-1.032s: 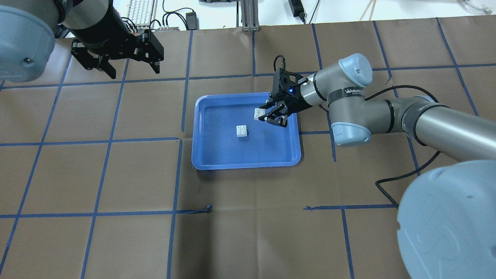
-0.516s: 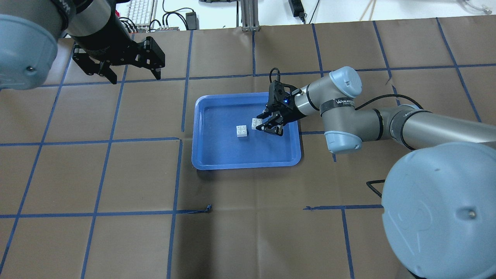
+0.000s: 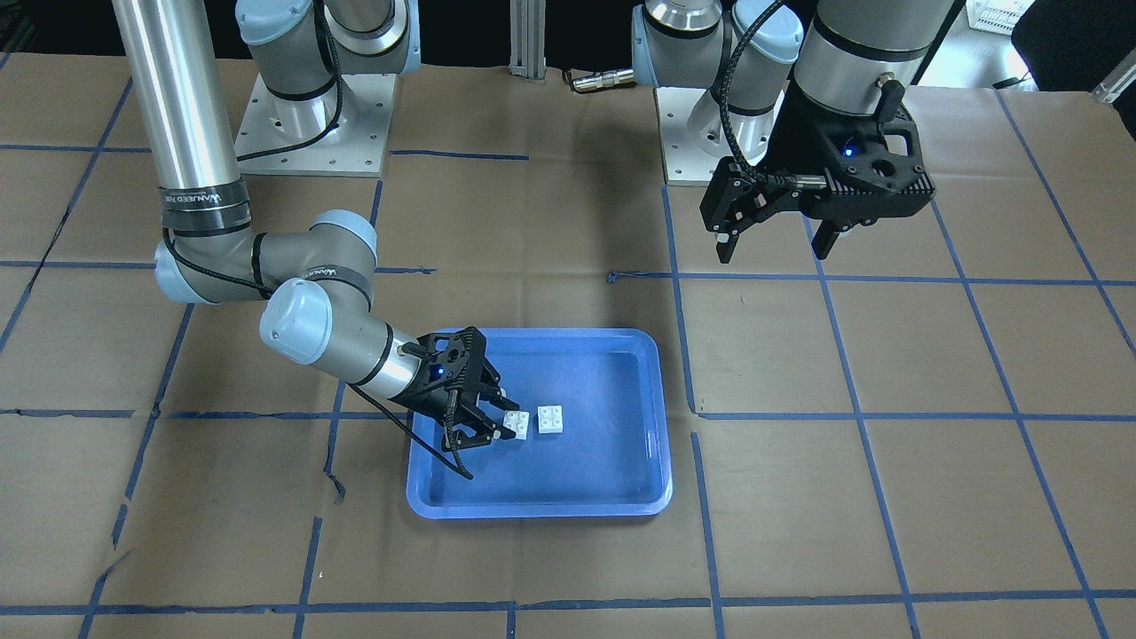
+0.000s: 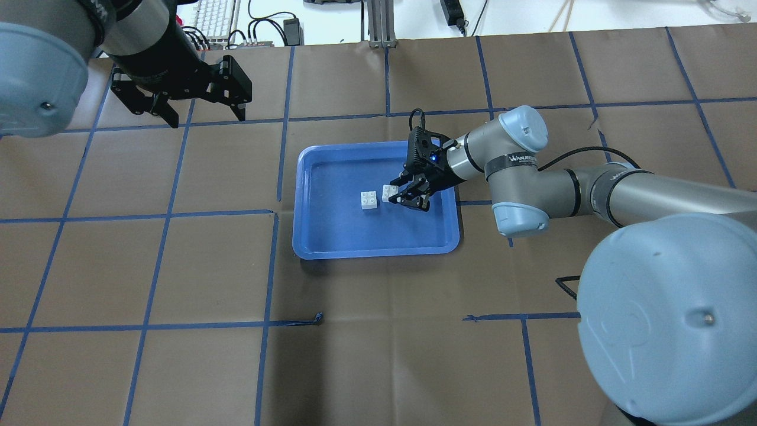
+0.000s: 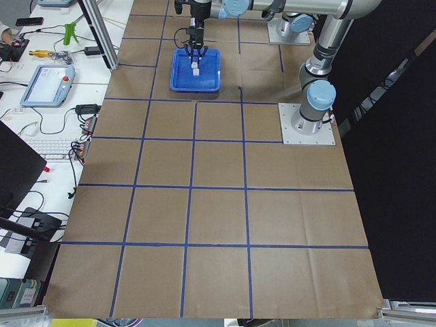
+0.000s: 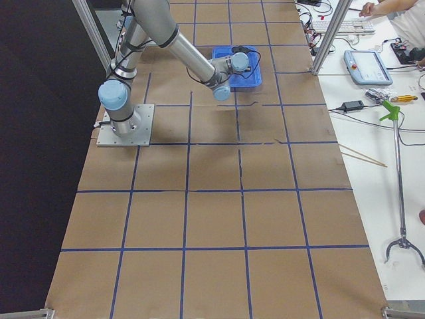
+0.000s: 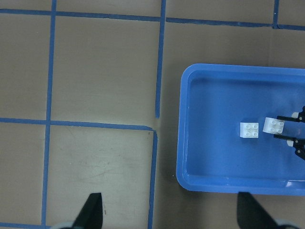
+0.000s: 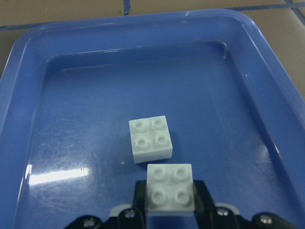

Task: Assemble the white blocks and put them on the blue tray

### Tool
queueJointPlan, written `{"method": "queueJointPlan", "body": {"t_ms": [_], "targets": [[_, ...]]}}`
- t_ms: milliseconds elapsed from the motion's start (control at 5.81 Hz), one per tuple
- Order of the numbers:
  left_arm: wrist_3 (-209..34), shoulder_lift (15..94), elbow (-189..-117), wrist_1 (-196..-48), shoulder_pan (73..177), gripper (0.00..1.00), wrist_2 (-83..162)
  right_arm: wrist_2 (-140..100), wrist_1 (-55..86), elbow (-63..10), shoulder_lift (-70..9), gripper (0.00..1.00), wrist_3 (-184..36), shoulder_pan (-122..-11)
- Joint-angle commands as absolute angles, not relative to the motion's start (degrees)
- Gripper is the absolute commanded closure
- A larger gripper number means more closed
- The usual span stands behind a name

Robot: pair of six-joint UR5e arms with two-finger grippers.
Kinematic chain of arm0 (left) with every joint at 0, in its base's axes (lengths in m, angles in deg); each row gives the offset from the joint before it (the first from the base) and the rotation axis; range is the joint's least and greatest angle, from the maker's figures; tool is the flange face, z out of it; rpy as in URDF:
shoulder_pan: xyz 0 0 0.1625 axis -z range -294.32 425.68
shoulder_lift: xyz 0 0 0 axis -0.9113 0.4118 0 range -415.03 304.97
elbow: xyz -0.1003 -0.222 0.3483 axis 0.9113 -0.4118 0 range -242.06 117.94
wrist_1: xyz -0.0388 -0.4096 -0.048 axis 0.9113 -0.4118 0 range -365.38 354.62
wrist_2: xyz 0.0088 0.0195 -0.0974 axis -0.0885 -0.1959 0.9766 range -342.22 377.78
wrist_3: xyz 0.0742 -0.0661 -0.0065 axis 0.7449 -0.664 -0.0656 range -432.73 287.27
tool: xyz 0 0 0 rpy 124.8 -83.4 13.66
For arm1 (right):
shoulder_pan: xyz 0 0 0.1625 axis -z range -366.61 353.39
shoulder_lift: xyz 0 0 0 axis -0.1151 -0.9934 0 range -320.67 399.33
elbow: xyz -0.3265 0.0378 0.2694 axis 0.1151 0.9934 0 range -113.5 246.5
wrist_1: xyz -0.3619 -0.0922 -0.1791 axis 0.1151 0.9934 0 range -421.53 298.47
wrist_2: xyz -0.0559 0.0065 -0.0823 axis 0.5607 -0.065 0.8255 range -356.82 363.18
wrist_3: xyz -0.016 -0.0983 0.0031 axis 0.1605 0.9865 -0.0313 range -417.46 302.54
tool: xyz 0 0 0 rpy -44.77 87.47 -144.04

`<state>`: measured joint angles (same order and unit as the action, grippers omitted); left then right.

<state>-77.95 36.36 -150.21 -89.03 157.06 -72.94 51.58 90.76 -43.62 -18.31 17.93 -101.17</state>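
Both task pieces are inside the blue tray (image 4: 331, 236). Each is a small white square brick with four round studs facing up, tiny against the tray.

The loose block (image 4: 369, 200) sits flat on the tray floor near its middle. The held block (image 4: 390, 193) is just beside it, toward the tray's right rim. A narrow gap separates them, so they are not joined.

Your right gripper (image 4: 395, 194) is clamped on the held block from two opposite sides. You cannot tell whether that block touches the tray floor.

Your left gripper (image 4: 207, 120) hangs with its jaws wide apart, well clear of the tray and beyond its far left corner.

The tray lies on brown paper (image 4: 414, 367) gridded with blue tape (image 4: 388, 77). Beyond the tray's far side, past the paper's edge, you can see a keyboard (image 4: 216, 18) and cables (image 4: 260, 26).
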Motion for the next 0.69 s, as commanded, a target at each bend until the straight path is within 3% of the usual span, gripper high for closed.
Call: {"method": "queueJointPlan", "body": {"t_ms": [0, 516], "targets": [[-78.1, 36.6, -150.2, -89.0, 157.1, 0.01, -72.9, 51.4, 90.7, -43.6, -18.3, 0.75, 17.5, -101.7], [-78.5, 36.8, -150.2, -88.8, 157.1, 0.01, -72.7, 51.3, 90.7, -43.6, -18.0, 0.75, 17.5, -102.7]]}}
